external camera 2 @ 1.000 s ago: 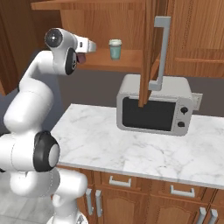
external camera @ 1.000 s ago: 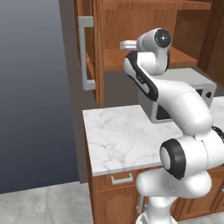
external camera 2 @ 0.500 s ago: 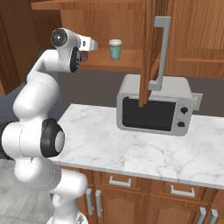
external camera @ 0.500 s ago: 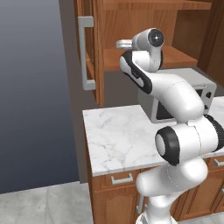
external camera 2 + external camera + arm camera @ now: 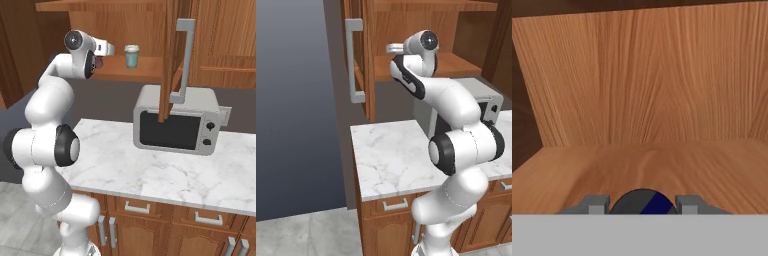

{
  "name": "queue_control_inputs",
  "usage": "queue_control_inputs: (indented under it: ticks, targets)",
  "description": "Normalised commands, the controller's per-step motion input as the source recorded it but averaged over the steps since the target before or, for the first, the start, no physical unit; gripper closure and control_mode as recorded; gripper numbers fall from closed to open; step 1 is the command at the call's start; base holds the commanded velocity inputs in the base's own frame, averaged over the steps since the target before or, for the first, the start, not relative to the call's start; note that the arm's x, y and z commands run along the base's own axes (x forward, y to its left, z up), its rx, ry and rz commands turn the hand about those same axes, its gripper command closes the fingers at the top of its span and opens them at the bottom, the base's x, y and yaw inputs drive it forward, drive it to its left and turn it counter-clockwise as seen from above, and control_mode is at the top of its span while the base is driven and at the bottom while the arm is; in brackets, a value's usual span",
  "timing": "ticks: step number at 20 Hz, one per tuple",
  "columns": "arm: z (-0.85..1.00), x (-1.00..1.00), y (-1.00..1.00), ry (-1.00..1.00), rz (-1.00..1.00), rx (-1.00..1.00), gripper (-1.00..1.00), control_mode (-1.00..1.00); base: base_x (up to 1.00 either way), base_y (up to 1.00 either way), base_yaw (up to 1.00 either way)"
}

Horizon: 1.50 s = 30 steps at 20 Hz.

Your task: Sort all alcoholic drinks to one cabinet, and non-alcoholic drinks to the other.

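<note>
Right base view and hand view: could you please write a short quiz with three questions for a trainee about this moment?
1. True or false: the cup lies on its side.
2. What stands on the counter? A) microwave B) kettle C) toaster
3. Fill in: in the hand view, the end effector is shut on a dark, round-topped ___.

Key:
1. False; it stands upright on the shelf.
2. A
3. bottle
</note>
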Motion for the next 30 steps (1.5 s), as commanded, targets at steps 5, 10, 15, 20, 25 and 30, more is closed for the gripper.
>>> queue_control_inputs:
  ticks: [5, 10, 15, 20, 25, 30]
  targets:
    - [-0.24, 0.31, 0.06, 0.00, 0.01, -0.01, 1.00, -1.00, 0.00, 0.00, 0.00]
    - [-0.20, 0.19, 0.01, -0.02, 0.01, -0.01, -1.00, -1.00, 0.00, 0.00, 0.00]
    - [-0.02, 0.22, 0.04, -0.03, 0.00, 0.00, -1.00, -1.00, 0.00, 0.00, 0.00]
    - [0.00, 0.18, 0.05, 0.00, 0.00, 0.00, -1.00, -1.00, 0.00, 0.00, 0.00]
    - [0.00, -0.06, 0.00, -0.02, 0.00, 0.00, -1.00, -1.00, 0.00, 0.00, 0.00]
    - [-0.13, -0.85, -0.05, -0.01, 0.00, 0.00, -1.00, -1.00, 0.00, 0.00, 0.00]
